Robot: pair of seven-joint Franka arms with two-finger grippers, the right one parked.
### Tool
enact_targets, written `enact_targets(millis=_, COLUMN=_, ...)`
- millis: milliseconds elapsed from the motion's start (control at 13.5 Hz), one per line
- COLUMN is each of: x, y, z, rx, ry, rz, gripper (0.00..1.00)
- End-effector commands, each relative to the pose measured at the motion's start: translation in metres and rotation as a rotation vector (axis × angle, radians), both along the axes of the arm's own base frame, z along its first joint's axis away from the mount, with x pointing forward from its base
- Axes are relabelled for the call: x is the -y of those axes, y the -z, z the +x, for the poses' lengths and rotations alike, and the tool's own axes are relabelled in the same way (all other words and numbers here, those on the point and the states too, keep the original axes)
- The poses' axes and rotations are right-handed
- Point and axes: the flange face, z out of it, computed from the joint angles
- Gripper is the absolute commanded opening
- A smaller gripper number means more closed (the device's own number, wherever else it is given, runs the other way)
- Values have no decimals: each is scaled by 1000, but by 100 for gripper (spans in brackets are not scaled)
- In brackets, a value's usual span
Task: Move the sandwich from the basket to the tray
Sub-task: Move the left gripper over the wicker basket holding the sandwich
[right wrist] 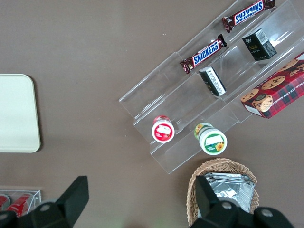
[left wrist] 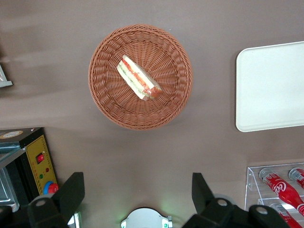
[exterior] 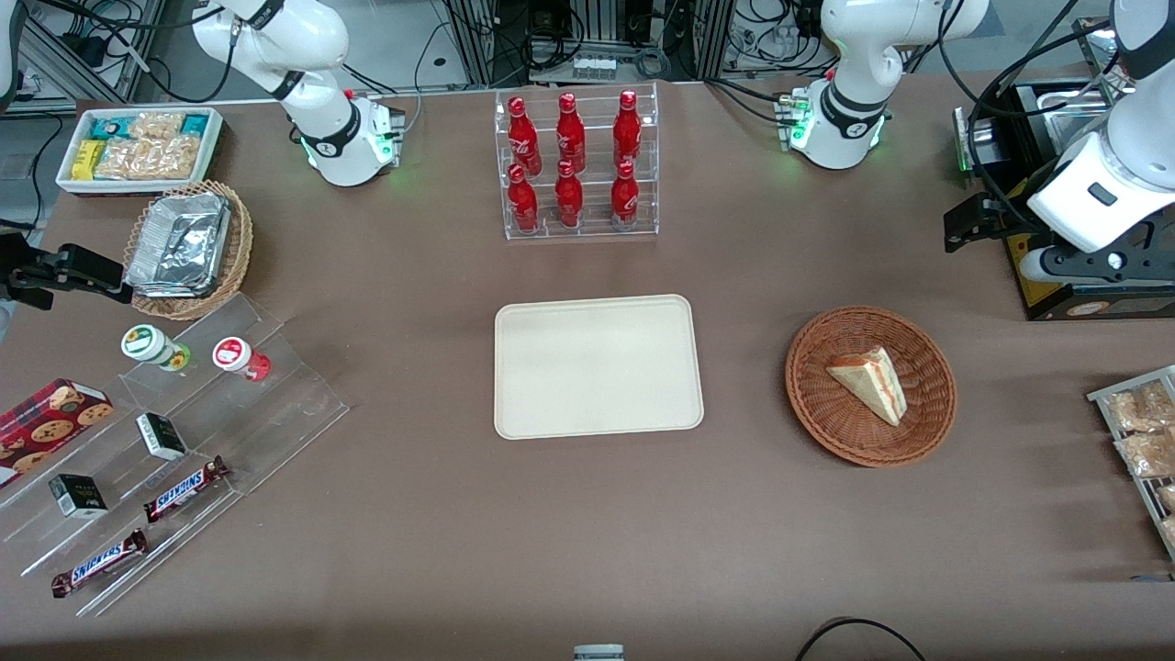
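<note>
The sandwich (exterior: 870, 381) (left wrist: 138, 78), a white wedge with red and green filling, lies in the round reddish-brown basket (exterior: 826, 431) (left wrist: 102, 95). The empty cream tray (exterior: 597, 367) (left wrist: 270, 85) sits flat beside the basket, toward the middle of the table. My left gripper (exterior: 1014, 240) (left wrist: 137, 178) hangs open high above the table, farther from the front camera than the basket and off toward the working arm's end. Nothing is between its black fingers (left wrist: 71, 190), and it is well clear of both sandwich and basket.
A clear rack of red bottles (exterior: 576, 165) (left wrist: 280, 187) stands farther back than the tray. A black box with a yellow panel (exterior: 1056, 275) (left wrist: 38, 161) sits under the gripper. A wire rack of snack packets (exterior: 1143, 431) lies at the working arm's table end.
</note>
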Motion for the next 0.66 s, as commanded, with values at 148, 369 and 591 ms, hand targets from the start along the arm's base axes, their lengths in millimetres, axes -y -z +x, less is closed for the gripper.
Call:
enact_targets(millis=148, x=-1, y=7, z=6, rx=44, ry=6, rz=-2, gripper=100)
enact_targets(millis=369, x=-1, y=38, z=7, rx=49, ry=8, rz=5, gripper=100)
enact_targets(millis=591, x=0, y=79, z=9, rx=40, ry=11, rz=10, gripper=100)
